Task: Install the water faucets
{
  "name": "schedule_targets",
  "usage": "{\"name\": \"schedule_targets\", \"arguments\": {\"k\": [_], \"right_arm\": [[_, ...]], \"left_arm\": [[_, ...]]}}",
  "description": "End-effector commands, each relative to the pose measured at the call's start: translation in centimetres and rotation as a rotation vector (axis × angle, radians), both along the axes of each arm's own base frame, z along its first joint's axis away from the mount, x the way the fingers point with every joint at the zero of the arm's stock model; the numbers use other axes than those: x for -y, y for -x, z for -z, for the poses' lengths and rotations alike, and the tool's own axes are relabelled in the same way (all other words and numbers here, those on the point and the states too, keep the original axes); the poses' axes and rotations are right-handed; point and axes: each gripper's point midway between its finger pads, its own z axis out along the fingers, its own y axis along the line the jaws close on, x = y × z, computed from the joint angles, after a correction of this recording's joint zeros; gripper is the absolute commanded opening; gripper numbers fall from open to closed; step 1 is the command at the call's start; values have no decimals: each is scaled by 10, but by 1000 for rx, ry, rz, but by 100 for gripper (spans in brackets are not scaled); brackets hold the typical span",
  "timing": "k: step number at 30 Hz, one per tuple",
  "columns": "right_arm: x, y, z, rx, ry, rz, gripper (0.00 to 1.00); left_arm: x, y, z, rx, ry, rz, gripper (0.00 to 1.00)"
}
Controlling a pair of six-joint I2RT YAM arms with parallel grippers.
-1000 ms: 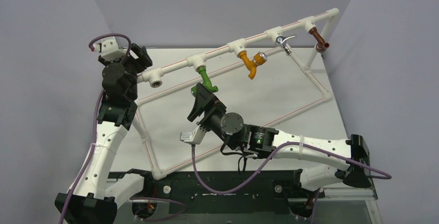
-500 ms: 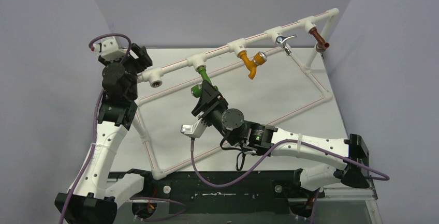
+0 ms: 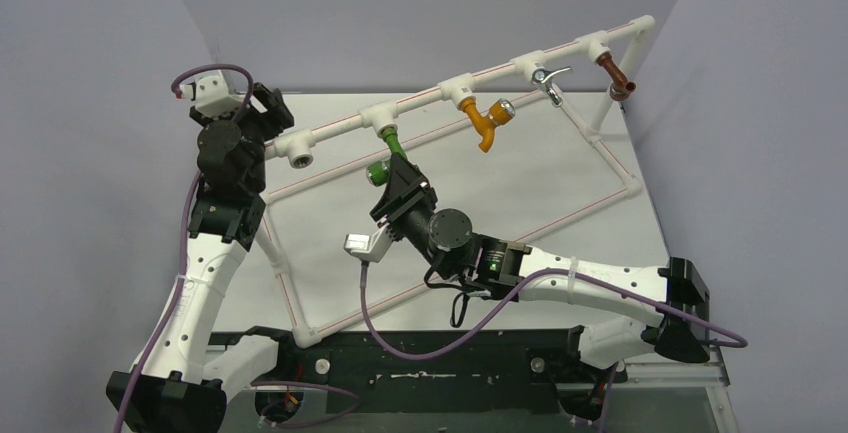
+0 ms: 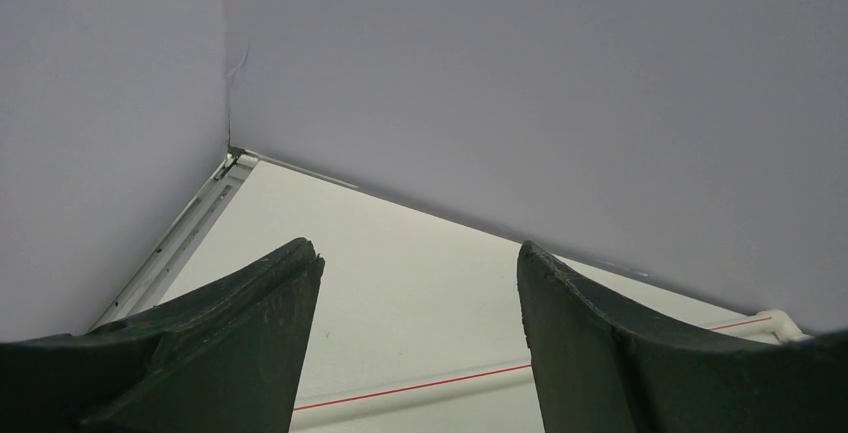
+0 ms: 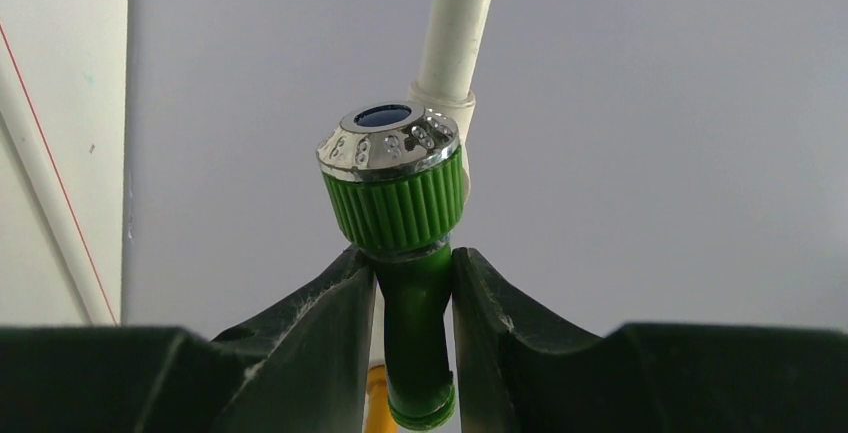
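Grey walls enclose your white desk. Your right end effector pinches the green faucet by its neck, just under the knob, where it hangs from the white pipe rail at eleven o'clock. Your left end effector, at ten o'clock, gapes and holds nothing.

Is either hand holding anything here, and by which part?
The right hand grips the green faucet by its body just below the ribbed knob; the left hand is open and holds nothing.

White-shelled arms, black joint housings, purple cables, dark wedge-shaped pincer fingers
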Motion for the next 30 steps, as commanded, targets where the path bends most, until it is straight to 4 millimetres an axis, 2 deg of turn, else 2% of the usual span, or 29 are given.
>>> {"name": "schedule_targets", "arguments": {"k": [1, 4, 20, 30], "right_arm": [[11, -4, -26, -51, -313, -1, 0], [12, -1, -36, -118, -515, -44, 0], [35, -1, -46, -403, -1517, -174, 0], [42, -4, -44, -579, -1963, -239, 0]], "left_arm": [[3, 11, 123, -411, -93, 40, 69], [3, 12, 123, -412, -92, 40, 69], [4, 12, 122, -408, -90, 41, 69], [3, 13, 118, -398, -86, 43, 69]]}}
